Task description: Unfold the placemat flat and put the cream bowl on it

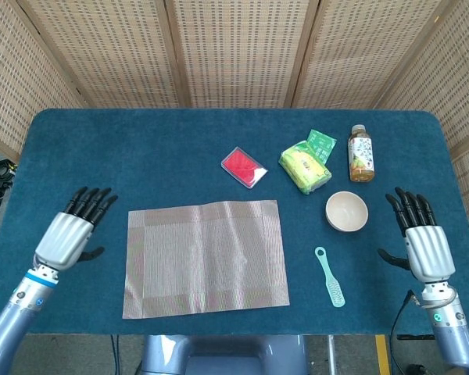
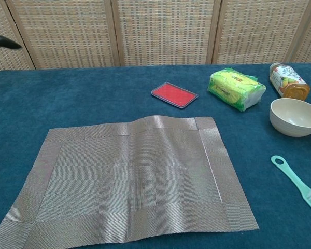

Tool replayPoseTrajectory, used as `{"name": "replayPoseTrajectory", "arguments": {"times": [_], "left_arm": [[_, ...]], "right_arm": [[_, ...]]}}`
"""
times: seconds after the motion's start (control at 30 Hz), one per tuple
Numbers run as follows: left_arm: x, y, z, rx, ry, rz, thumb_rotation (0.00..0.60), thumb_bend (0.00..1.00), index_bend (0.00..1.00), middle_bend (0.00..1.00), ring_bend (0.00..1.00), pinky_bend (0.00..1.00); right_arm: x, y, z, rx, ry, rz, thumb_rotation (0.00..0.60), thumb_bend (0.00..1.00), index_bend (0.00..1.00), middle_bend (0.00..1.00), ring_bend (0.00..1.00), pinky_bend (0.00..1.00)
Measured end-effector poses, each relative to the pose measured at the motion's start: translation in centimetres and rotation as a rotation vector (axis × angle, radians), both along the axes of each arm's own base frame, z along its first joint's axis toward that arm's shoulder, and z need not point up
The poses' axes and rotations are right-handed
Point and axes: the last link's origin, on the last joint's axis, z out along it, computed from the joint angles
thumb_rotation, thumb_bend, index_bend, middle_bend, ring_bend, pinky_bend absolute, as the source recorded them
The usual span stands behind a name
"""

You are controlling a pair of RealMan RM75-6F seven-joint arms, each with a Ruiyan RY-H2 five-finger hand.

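Placemat (image 1: pixel 206 258): spread flat on table (image 1: pixel 141 148).
Bowl (image 1: pixel 346 211): right of placemat, apart.
Left hand (image 1: pixel 69 235): fingers wide, empty.
Right hand (image 1: pixel 422 246): fingers wide, empty.

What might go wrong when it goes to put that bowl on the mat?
The cream bowl sits close to the green brush and the bottle, so the right hand might knock either while reaching. The placemat still shows a slight ripple along its far edge, so the bowl could sit unevenly there.
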Motion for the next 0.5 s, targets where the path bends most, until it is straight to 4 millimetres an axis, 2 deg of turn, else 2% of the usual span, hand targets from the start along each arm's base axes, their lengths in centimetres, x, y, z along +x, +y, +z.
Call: {"name": "replayPoseTrajectory", "arguments": {"times": [0.17, 0.37, 0.5], "left_arm": [[0.3, 0.5, 1.9, 0.145, -0.063, 0.104, 0.6, 0.0, 0.0, 0.0, 0.0, 0.0], [0.0, 0.6, 2.7, 0.172, -0.083, 0.133, 0.6, 0.0, 0.0, 0.0, 0.0, 0.0], [-0.2, 0.7, 3.1, 0.165, -0.103, 0.136, 0.6, 0.0, 0.0, 0.0, 0.0, 0.0]], "right_arm": [[-0.3, -1.4, -1.5, 0.088, 0.027, -0.043, 0.6, 0.0, 0.09, 0.0, 0.0, 0.0], [-0.3, -3.6, -3.7, 0.187, 0.081, -0.074, 0.6, 0.0, 0.12, 0.0, 0.0, 0.0], [-0.7, -5.6, -6.1, 0.241, 0.126, -0.112, 0.6, 0.0, 0.18, 0.0, 0.0, 0.0]]}}
